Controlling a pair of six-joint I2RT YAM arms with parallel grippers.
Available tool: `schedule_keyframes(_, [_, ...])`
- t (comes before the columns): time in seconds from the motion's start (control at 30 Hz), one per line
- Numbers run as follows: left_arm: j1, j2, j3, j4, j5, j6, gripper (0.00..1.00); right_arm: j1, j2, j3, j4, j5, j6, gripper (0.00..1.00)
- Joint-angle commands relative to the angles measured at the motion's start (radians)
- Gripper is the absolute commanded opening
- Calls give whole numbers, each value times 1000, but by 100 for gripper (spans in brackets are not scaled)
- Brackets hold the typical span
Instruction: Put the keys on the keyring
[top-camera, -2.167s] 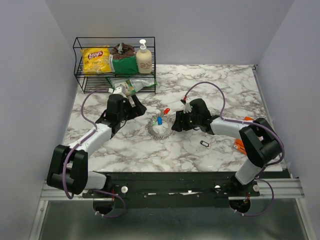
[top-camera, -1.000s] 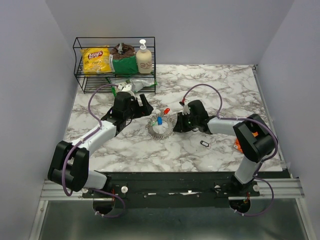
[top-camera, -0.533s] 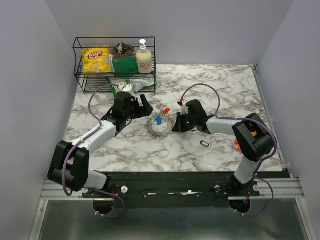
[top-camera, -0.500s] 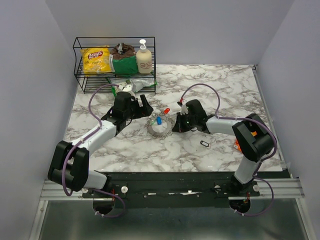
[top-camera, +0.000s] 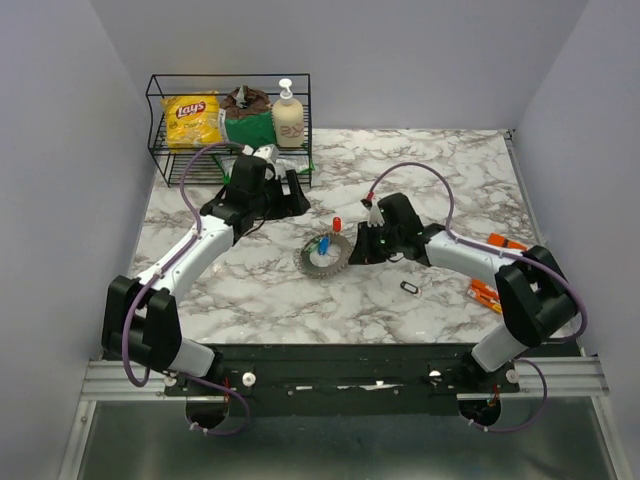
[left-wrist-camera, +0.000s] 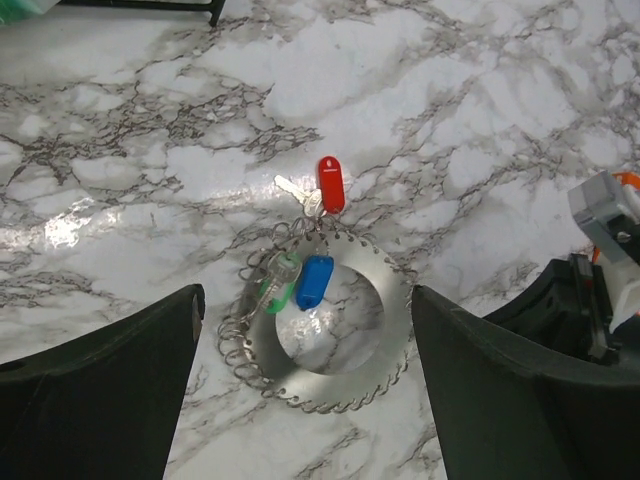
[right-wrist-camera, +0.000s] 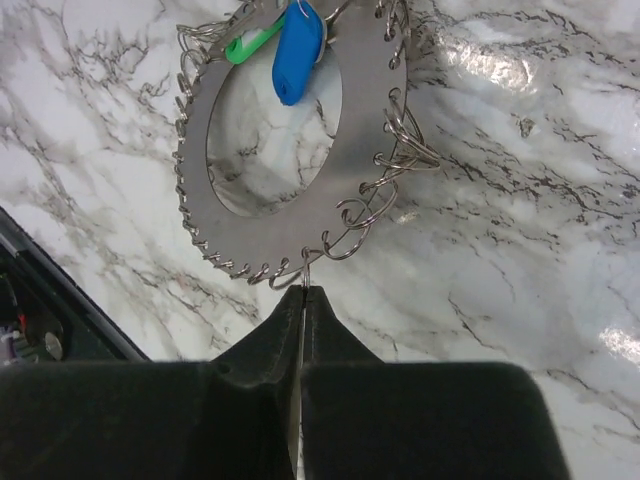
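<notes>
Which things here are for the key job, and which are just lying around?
For the job: keyring, held by the right gripper; red key; blue key; green key.
Just lying about: crisp bag, soap bottle, orange packet.
</notes>
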Motion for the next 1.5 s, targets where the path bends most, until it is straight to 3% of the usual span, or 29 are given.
schedule_keyframes(0.0, [-8, -8, -74, -14, 24, 27, 93, 21, -82, -63, -56, 50, 15, 34])
schedule_keyframes(0.27, [-13, -122, -175, -7, 30, -6, 94, 34, -325, -184, -111, 140, 48, 77])
schedule_keyframes(0.47, [-13, -131, -227, -47, 15, -32, 94, 34, -305, -96, -168, 157, 11, 95])
schedule_keyframes(0.77, [-28, -122, -299, 6, 12, -30, 92, 32, -167, 107, -214, 156, -38, 96])
schedule_keyframes(1.47, [-86, 61, -131, -82, -30, 30, 90, -72, 115, 348, -229, 15, -67, 92])
